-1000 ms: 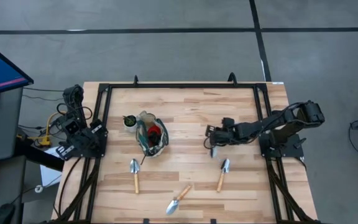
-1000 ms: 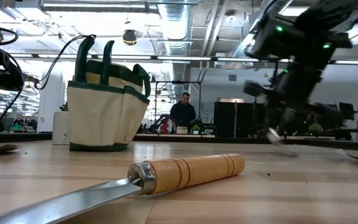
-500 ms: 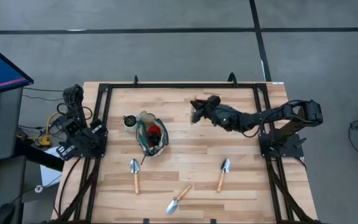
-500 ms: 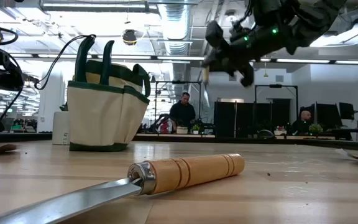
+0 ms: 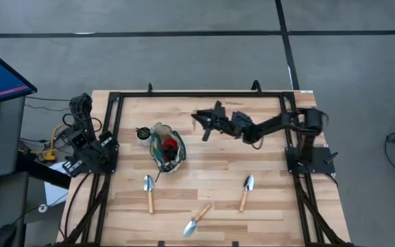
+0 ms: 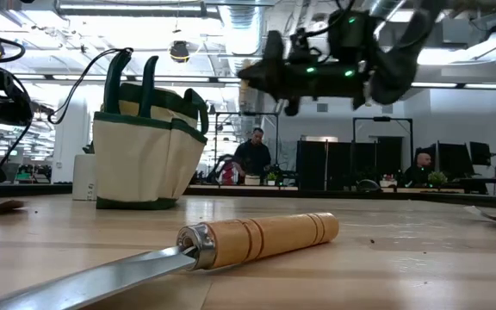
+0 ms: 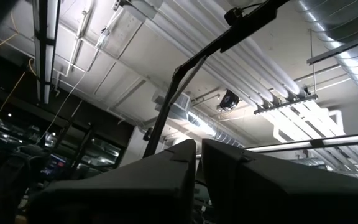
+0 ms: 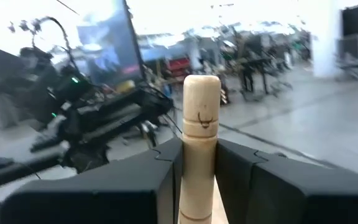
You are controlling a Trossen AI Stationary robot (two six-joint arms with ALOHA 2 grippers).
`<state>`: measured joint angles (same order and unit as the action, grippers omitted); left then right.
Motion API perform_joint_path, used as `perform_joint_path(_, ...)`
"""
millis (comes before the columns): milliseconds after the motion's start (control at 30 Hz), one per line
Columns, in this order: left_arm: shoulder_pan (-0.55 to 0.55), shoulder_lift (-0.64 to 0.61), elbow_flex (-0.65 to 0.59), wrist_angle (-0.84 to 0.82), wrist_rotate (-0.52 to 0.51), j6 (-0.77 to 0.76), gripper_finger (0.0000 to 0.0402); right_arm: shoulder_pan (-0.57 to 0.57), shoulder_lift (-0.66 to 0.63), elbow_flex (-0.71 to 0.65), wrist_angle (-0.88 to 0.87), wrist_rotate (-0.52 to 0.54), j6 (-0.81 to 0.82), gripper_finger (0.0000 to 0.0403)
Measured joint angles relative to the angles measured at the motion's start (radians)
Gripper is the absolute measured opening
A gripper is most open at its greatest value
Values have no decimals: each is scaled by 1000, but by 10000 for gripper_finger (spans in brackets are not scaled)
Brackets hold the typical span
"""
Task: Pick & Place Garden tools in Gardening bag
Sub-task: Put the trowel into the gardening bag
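Note:
The beige gardening bag (image 5: pixel 166 147) with green trim stands left of the table's middle, a red tool showing inside; in the low view (image 6: pixel 145 146) it stands upright. My right gripper (image 5: pixel 208 123) is high above the table, right of and beyond the bag, shut on a trowel's wooden handle (image 8: pixel 199 118); the blade is hidden. Three trowels (image 5: pixel 149 192), (image 5: pixel 196 221), (image 5: pixel 245 192) lie flat near the front edge. My left gripper (image 7: pixel 197 162) is shut and empty, parked at the table's left edge and pointing up. My right gripper pinches the trowel's light wooden handle (image 8: pixel 199 162) between its two fingers, one on each side. The handle's rounded free end (image 8: pixel 201 84) stands out past the fingertips. The trowel is lifted clear of the table.
A small round dark-topped white pot (image 5: pixel 142 133) stands just left of the bag. A black frame (image 5: pixel 204 95) runs around the tabletop. Bare wood lies between the bag and the right arm's base (image 5: pixel 310 158). People show in the room beyond (image 6: pixel 253 155).
My right gripper has risen from low over the table's right half and gone toward the far-left, toward the bag, turning as it went. The trowel has gone up with it, lifted clear of the table.

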<state>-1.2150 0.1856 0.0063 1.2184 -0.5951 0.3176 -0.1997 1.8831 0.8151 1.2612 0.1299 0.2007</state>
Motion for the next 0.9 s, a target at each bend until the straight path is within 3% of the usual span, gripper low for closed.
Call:
perform_joint_path(167,0,0,0,3,0,0,19,3,140,141,43,-80,-25,58)
perform_joint_path(333,0,0,0,5,0,0,19,20,186,226,56,-133,-27,58)
perform_joint_path(900,0,0,0,6,-3,0,19,96,183,240,89,-194,-87,58)
